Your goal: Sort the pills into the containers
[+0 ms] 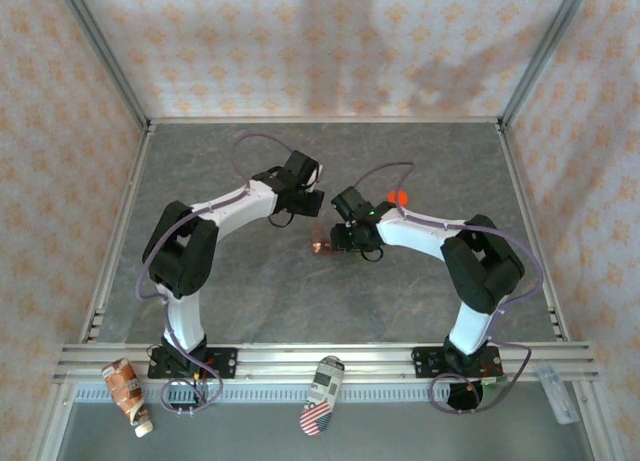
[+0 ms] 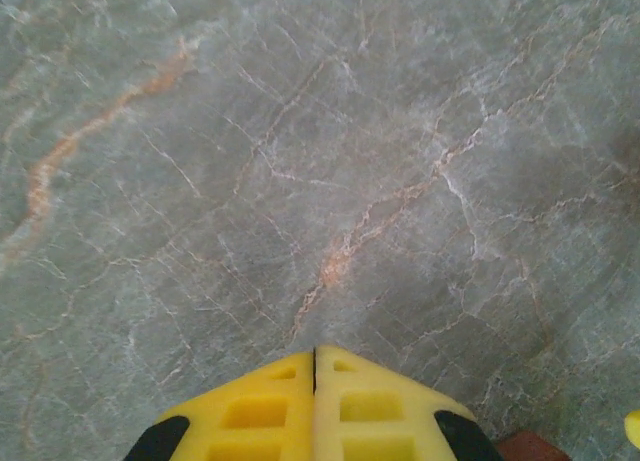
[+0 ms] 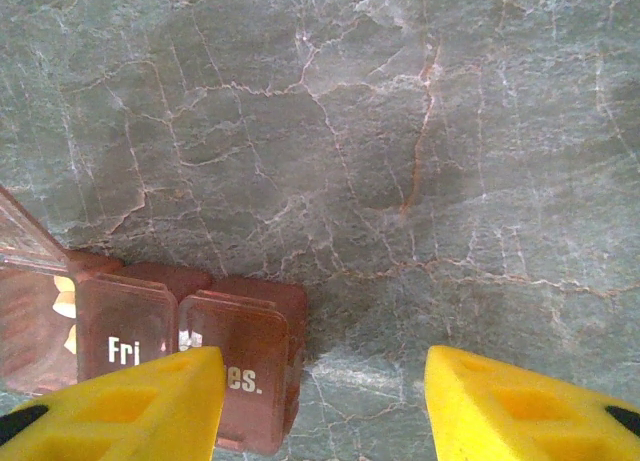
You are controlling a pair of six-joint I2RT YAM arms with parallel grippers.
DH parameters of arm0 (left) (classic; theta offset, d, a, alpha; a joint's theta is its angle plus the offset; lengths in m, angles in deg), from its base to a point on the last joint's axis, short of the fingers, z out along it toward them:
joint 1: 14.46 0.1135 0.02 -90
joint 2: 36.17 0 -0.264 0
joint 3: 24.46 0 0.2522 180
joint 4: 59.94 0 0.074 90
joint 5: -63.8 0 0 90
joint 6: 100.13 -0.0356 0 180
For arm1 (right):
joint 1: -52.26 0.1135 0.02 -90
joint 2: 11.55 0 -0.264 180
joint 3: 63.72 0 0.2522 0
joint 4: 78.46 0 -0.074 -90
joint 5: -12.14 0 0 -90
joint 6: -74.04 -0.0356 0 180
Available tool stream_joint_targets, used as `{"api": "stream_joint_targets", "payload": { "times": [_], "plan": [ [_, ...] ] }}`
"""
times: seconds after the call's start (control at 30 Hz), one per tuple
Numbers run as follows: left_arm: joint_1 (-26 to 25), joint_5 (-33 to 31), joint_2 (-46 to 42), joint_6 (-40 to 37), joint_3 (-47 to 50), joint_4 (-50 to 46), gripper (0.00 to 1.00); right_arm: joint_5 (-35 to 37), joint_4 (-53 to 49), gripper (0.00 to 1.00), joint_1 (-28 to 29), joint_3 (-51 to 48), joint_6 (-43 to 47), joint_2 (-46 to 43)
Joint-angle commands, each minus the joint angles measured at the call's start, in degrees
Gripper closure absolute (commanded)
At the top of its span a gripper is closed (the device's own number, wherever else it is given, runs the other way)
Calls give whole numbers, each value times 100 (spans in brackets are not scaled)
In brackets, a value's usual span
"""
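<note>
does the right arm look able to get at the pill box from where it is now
Probably yes. The right claw hovers open close by the pill box, which lies off to one side of the gap rather than in it. Bare table lies around it, so a small sideways shift looks enough.

left arm (image 1: 240,203) and right arm (image 1: 420,236) are the same build: white links, chunky black joints, a thin lavender cable (image 1: 256,135) looping along each. the fingers (image 2: 255,413) are bright yellow plastic with square pockets moulded in and black patches at the outer edges.
</note>
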Motion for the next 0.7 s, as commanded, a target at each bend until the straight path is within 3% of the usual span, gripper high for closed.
{"api": "stream_joint_targets", "payload": {
  "times": [0.0, 0.67],
  "plan": [
    [25, 136, 8, 108, -174, -323, 100, 214, -17, 45, 33, 10, -100, 142],
    [25, 514, 352, 92, -166, -381, 100, 247, -64, 46, 35, 44, -175, 152]
  ]
}}
